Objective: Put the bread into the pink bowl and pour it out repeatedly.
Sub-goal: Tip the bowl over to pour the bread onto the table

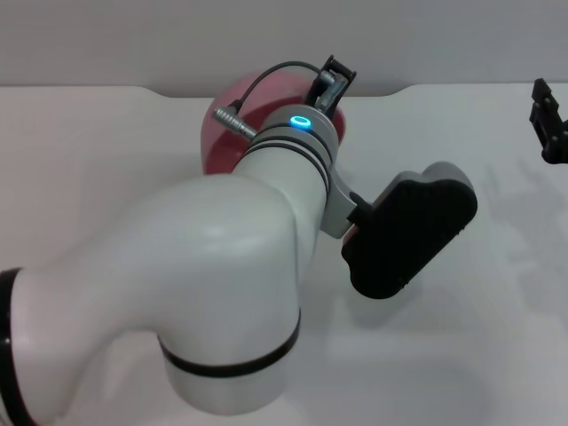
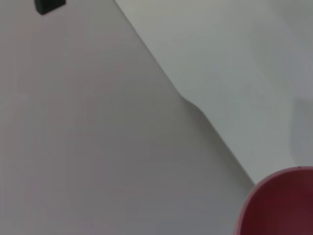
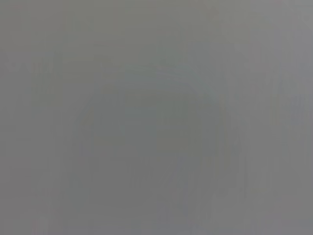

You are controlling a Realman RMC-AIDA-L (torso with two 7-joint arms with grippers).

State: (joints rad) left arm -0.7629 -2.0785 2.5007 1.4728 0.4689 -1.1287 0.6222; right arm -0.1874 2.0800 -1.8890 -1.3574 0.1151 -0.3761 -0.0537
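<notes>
Bowl first: we see the pink bowl [image 1: 226,129] held up in the air above the far side of the white table [image 1: 497,293], but only as a curved pink wall on either side of the left arm [image 1: 231,284], which reaches forward over it and covers most of it. The left gripper [image 1: 328,84] sits at the bowl's far rim, a dark piece with a metal part poking up past the wrist's glowing blue ring [image 1: 301,122]; whether its fingers are spread, closed or clamped on the rim we cannot tell, since the wrist hides them. A black camera housing [image 1: 408,229] juts from that wrist toward the right, hanging over the tabletop. In the left wrist view a slice of the bowl's rim [image 2: 274,196] shows in one corner against the table edge and the grey wall. The bread we cannot find in any view (it may lie behind the arm or inside the bowl, we cannot say). The right gripper [image 1: 550,120] hangs at the far right edge, well apart from the bowl; its finger state is unreadable too.
</notes>
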